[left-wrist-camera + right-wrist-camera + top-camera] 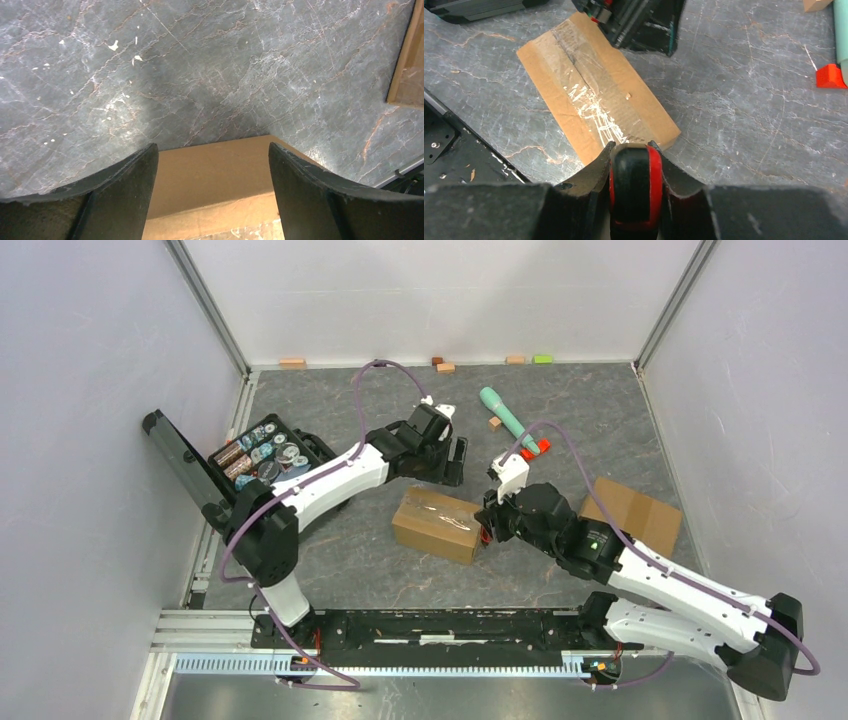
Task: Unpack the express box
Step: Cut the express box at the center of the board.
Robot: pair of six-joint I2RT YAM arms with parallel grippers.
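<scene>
The taped box (pixel 436 524) lies between the grippers: the left gripper (pixel 455 462) hangs spread over its far edge, the right gripper (pixel 490 525) at its right end. Only the right wrist view shows that one clamped on a red-and-black tool (pixel 636 185). The grey marbled table (pixel 560 400) has white walls (pixel 100 340).

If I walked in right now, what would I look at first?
The brown taped box in the middle of the table stands out first. The right gripper is shut on a black-and-red tool at the box's end, and the left gripper hangs open over its far edge.
</scene>
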